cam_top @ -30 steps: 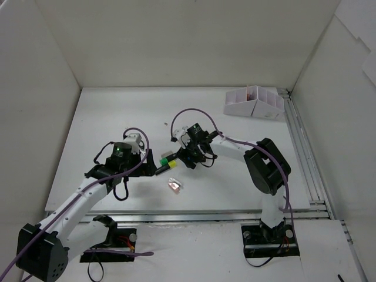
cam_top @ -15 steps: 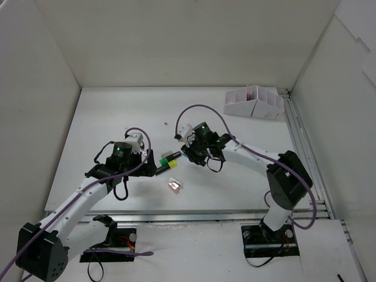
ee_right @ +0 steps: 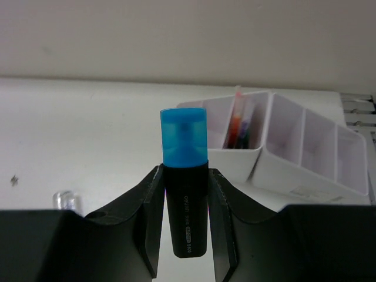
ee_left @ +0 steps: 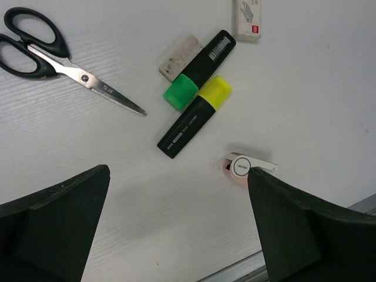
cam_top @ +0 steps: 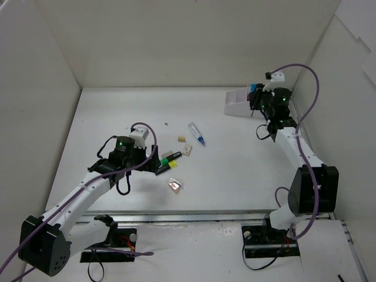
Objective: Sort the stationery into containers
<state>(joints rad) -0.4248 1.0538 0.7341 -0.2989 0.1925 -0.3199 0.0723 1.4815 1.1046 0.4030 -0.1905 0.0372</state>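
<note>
Stationery lies scattered across the left-middle of the white table point(cam_top: 117, 111); one piece of it is up in the air at the far right. Starting at the left, we see the left gripper point(ee_left: 179, 171) hanging over the table with its jaws spread wide and nothing between them. In its wrist view the black-handled scissors point(ee_left: 59, 56) lie flat at the upper left, blades together and pointing toward the markers. Next come the green-capped marker point(ee_left: 202, 67) and the yellow-capped marker point(ee_left: 192, 120), lying side by side with their caps touching and their black bodies running opposite ways. A beige eraser point(ee_left: 180, 56) rests against the green-capped marker, and a white eraser point(ee_left: 247, 17) with a red mark sits just beyond it. Nearer the gripper's right finger we find a small pink and white piece point(ee_left: 244, 167); we cannot tell what it is.

Moving right in the overhead view, the blue-tipped white tube point(cam_top: 196, 134) lies by itself, well apart from the arms.

At the far right corner, the right gripper point(ee_right: 185, 172) is clamped on the blue-capped marker point(ee_right: 185, 194), holding it upright by its black body with the cap on top. It hangs close by the white organiser point(ee_right: 305, 158). One compartment of the organiser holds a few thin pens point(ee_right: 238, 126), standing at a lean.
</note>
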